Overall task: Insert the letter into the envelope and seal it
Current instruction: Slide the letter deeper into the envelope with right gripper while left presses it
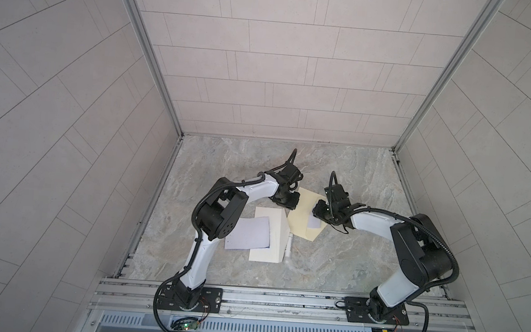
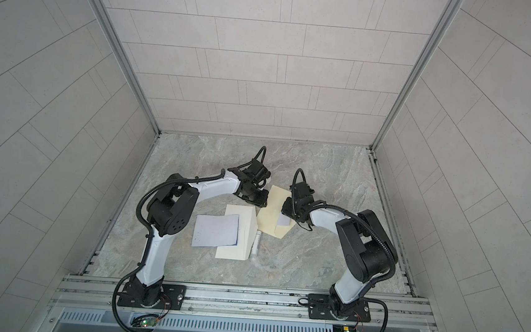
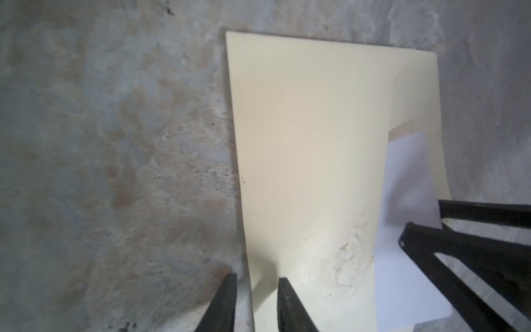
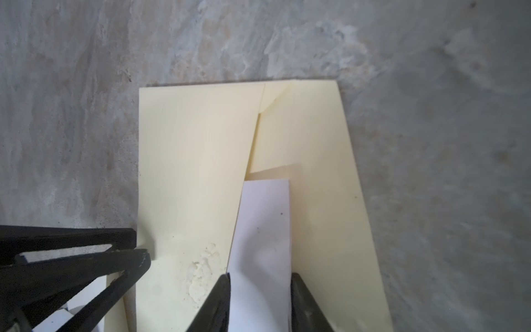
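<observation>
Envelope (image 1: 298,224): pale yellow, flat on the grey marbled table (image 1: 330,269), near the middle and turned at an angle in both top views. Flap side faces up; the pocket mouth is open. A rough, whitish, crusted patch (image 4: 201,267) sits on the front panel near the mouth. Letter (image 4: 264,230): a white folded sheet, partway in the pocket, its far end under the yellow panel, its near end sticking out. Left tool (image 3: 257,290): low at the envelope's left edge, jaws narrowly parted, the paper's edge running up between them; the gap is wider than the paper, so no pinch. Right tool (image 4: 260,293): at the exposed end of the letter, jaws moderately wide, one finger on each side of the white strip, the sheet lying flat between them and not clamped. The two tools stand close together over the same end of the envelope. Just beside it lie a cream envelope (image 1: 271,235) and a lavender sheet (image 1: 247,233).
</observation>
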`<state>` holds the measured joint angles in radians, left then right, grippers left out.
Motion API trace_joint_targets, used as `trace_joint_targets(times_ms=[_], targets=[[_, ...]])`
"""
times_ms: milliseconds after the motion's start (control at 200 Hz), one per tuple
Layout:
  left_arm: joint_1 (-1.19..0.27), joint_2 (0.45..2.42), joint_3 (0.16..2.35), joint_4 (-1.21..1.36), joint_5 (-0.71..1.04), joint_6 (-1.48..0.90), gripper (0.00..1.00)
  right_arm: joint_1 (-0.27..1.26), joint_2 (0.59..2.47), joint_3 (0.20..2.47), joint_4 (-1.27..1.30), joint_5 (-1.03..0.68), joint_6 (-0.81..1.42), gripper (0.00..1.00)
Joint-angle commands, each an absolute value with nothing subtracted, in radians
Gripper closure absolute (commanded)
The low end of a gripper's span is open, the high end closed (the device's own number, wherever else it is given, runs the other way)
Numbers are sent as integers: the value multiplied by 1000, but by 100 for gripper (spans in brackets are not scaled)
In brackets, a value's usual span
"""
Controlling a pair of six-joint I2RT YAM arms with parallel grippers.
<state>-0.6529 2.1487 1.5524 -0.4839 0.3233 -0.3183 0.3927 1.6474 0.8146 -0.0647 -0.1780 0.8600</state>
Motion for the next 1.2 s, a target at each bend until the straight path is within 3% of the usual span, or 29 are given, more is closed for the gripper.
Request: trace_joint_targets(times_ms=[0,435,786,1196], targets=[[-653,2115,1551,-501,334,-298,76,396,1607,853,-184,-117,841,60],[-653,2131,1565,-515,331,-302,78,397,1632,911,-374,-180,810,60],[-654,2132,1563,-514,339,-302,79,398,1744,1013,-448,-342,769,62],[-655,2133,1564,-503,366,-294,79,406,1855,1071,-358,-468,764,64]])
